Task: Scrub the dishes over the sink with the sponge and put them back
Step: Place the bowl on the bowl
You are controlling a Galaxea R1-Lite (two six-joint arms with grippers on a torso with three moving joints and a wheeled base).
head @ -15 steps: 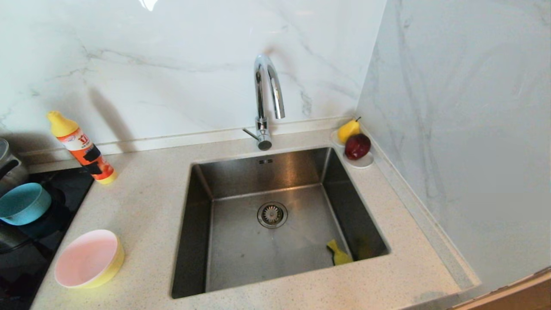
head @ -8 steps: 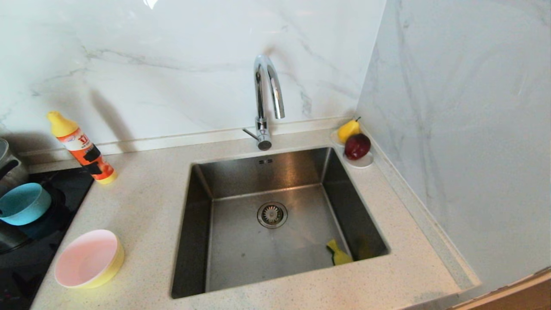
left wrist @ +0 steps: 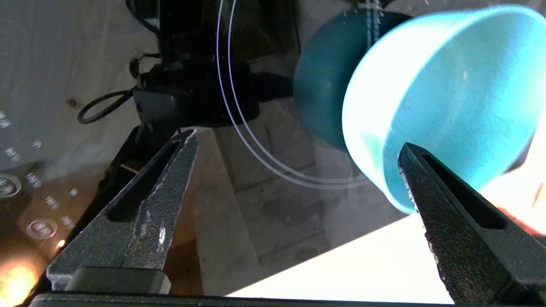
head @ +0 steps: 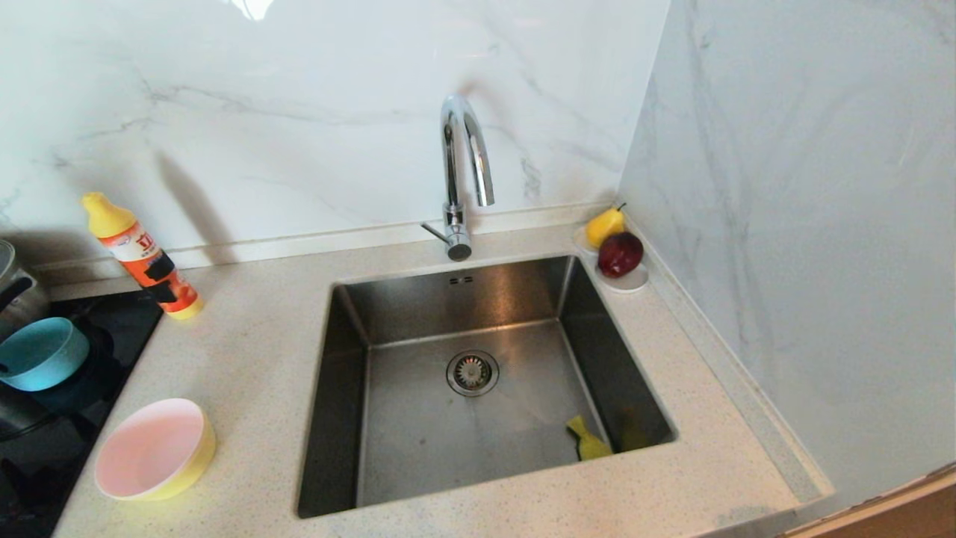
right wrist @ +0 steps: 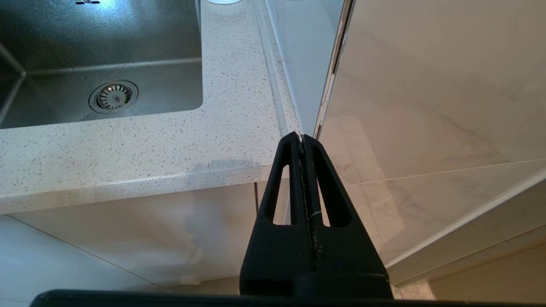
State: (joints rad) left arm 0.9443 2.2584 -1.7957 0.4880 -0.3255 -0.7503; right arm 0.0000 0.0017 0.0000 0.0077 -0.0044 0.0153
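Observation:
A light blue bowl (head: 37, 353) sits on the black cooktop (head: 123, 329) at the far left. My left gripper (left wrist: 297, 140) hovers open over the cooktop glass, with one finger (left wrist: 452, 209) in front of the blue bowl (left wrist: 448, 98) and nothing between the jaws. A pale pink bowl (head: 149, 444) rests inside a yellow bowl (head: 200, 456) on the counter's front left. The sponge (head: 588, 442) lies in the near right corner of the sink (head: 455, 299). My right gripper (right wrist: 302, 137) is parked shut below the counter's front right edge.
A chrome faucet (head: 463, 164) arches over the sink's back rim. An orange bottle with a yellow cap (head: 146, 260) stands just right of the cooktop's back corner. A white saucer (head: 631, 282) with a pear and a red fruit stands in the back right corner. A steel pot (head: 15, 288) shows at the left edge.
Bowls, sponge and bottle stay where they were. Only the dark shapes at the left edge under the blue bowl shift slightly.

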